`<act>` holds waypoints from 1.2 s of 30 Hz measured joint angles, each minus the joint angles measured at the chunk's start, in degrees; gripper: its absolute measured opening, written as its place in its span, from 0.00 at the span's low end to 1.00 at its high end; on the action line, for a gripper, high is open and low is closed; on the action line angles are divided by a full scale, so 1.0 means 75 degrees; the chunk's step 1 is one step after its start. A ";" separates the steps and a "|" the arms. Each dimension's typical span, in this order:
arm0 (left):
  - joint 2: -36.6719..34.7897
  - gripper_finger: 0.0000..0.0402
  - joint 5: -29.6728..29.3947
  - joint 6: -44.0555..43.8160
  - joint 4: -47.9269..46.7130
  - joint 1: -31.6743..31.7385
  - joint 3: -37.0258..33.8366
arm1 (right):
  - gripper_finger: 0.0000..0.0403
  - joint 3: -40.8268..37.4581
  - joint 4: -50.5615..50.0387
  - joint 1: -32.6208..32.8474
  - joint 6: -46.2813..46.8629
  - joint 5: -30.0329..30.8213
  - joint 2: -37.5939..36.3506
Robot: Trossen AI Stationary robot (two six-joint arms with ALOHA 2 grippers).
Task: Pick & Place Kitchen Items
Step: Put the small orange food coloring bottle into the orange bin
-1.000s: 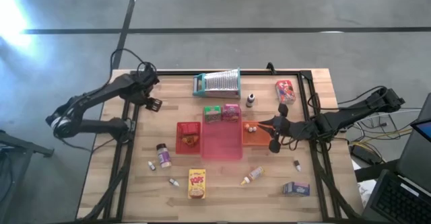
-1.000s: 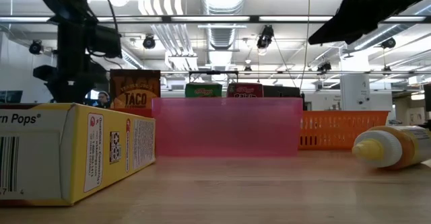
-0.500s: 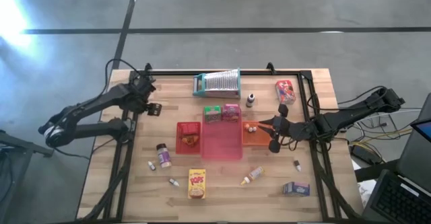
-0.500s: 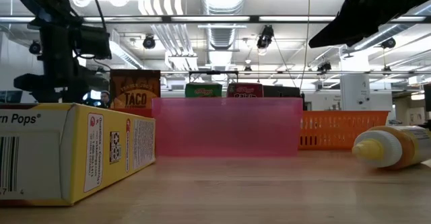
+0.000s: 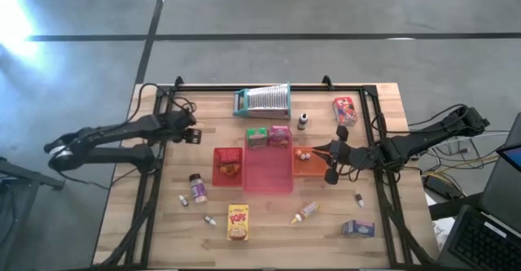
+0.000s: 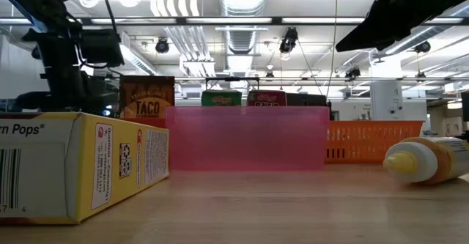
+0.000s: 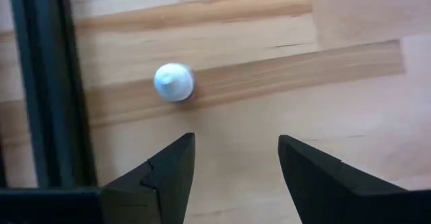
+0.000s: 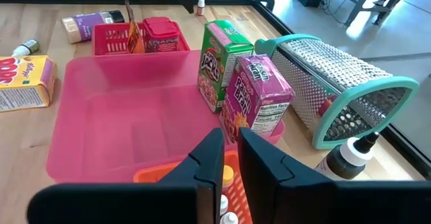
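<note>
"Pops" yellow box [image 6: 73,163]; "TACO" brown packet [image 6: 147,97].

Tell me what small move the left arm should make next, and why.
Probably ease forward and down until the small white-capped bottle sits between the fingers. The left gripper is open above bare wood near the table's left edge, empty, and the bottle stands just ahead of it, slightly to one side. The right gripper waits shut over the orange tray.
</note>
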 joint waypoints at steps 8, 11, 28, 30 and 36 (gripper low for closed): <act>0.0019 0.54 -0.0491 -0.0716 -0.0066 -0.0236 -0.0498 | 0.13 0.0000 -0.0006 0.0006 0.0028 -0.0020 0.0000; 0.0019 0.54 -0.0588 -0.0889 0.0216 -0.0236 -0.0787 | 0.15 0.0000 -0.0006 0.0000 0.0032 -0.0019 0.0000; 0.0019 0.54 -0.1483 -0.1144 0.1610 -0.0252 -0.1343 | 0.21 0.0000 0.0119 0.0000 0.0031 -0.0006 0.0000; 0.0019 0.54 -0.1618 -0.1188 0.1650 -0.0253 -0.1343 | 0.22 0.0000 0.0120 0.0000 0.0031 -0.0006 0.0000; 0.0098 0.54 -0.1947 -0.1192 0.2036 -0.0242 -0.1357 | 0.17 0.0000 0.0119 0.0000 0.0021 -0.0006 0.0000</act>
